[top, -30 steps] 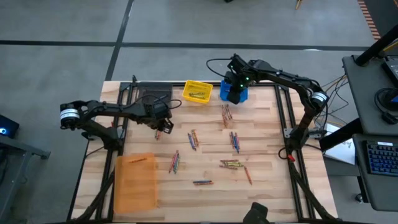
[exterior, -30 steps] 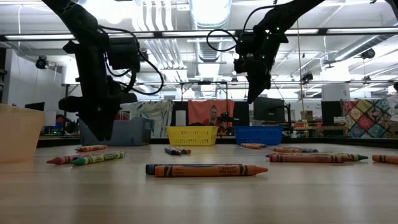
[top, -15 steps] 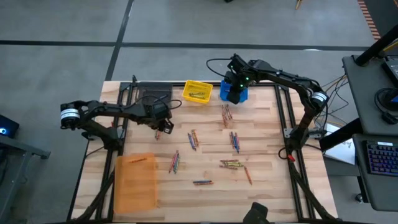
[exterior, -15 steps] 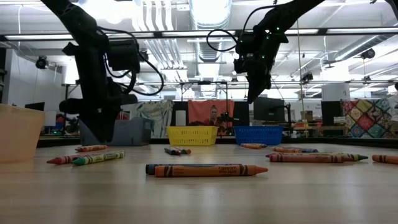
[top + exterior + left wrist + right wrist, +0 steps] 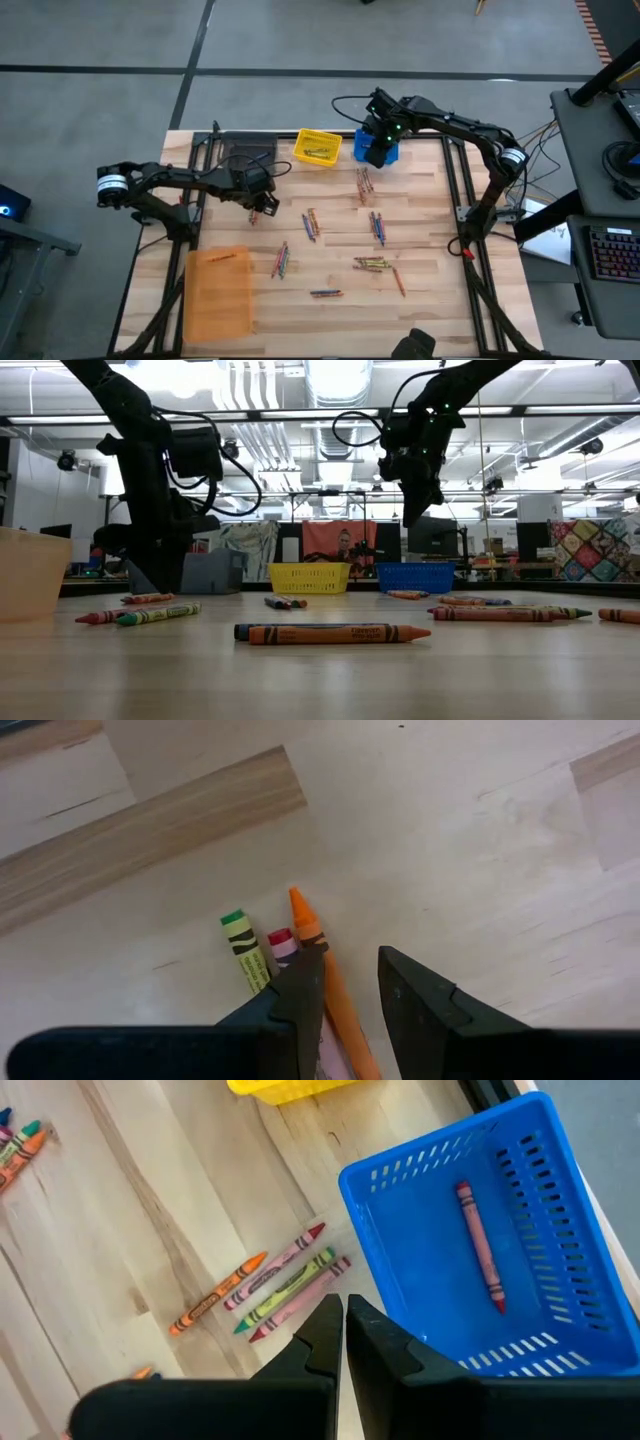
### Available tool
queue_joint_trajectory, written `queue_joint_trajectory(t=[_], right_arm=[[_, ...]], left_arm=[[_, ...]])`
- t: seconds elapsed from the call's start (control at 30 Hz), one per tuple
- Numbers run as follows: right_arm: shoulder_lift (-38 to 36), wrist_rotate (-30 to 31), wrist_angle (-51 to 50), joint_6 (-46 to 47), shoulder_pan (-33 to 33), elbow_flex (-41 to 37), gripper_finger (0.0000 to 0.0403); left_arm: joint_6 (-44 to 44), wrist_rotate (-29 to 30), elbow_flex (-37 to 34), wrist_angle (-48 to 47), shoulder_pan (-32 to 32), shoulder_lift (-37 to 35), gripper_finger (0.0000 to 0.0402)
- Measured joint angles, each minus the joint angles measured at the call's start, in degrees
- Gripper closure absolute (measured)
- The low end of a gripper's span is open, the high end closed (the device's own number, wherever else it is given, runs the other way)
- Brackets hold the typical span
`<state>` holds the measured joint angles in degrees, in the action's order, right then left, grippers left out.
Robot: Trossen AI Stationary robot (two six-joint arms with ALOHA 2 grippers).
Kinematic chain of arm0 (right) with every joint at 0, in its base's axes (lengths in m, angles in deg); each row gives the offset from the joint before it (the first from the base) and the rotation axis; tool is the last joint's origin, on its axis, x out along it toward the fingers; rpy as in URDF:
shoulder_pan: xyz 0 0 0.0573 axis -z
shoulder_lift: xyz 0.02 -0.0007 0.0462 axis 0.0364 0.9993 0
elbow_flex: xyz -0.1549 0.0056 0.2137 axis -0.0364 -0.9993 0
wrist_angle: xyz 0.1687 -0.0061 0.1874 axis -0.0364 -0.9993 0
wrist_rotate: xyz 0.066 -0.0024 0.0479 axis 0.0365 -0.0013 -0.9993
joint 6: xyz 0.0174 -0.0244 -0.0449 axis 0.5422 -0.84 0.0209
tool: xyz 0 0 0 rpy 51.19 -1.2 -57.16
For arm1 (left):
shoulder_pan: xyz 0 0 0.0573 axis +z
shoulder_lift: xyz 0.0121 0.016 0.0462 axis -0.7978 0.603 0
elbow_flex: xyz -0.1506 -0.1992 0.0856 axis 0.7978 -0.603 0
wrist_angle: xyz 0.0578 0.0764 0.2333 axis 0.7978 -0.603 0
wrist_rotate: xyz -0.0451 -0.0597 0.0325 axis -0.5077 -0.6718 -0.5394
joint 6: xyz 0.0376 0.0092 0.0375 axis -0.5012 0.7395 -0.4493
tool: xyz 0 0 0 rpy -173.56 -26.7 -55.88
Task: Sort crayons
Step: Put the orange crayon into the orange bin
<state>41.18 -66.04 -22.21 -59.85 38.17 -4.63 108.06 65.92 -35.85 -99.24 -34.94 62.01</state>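
Meanwhile my left claw hung part open over orange crayon on table; my right claw, shut and empty, hung over blue bin holding red crayon.

We are looking at a light wooden surface that is carrying scattered crayons across its middle. A yellow bin, a blue bin and a grey bin are sitting along its far edge, and an orange bin is resting near its front left.
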Motion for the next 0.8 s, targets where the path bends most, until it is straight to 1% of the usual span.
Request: queue_joint_trajectory(t=[0.4, 0.6, 0.8], right_arm=[[0.00, 0.00, -0.33, -0.14, 0.00, 0.00, 0.0394], [0.00, 0.00, -0.32, -0.12, 0.00, 0.00, 0.0394], [0.00, 0.00, -0.30, -0.14, 0.00, 0.00, 0.0394]], left_arm=[[0.02, -0.12, -0.31, 1.23, -0.04, -0.02, 0.0320], [-0.20, -0.23, 0.93, 1.02, -0.15, -0.02, 0.0320], [-0.20, 0.19, 1.69, -2.09, -0.17, -0.02, 0.0320]])
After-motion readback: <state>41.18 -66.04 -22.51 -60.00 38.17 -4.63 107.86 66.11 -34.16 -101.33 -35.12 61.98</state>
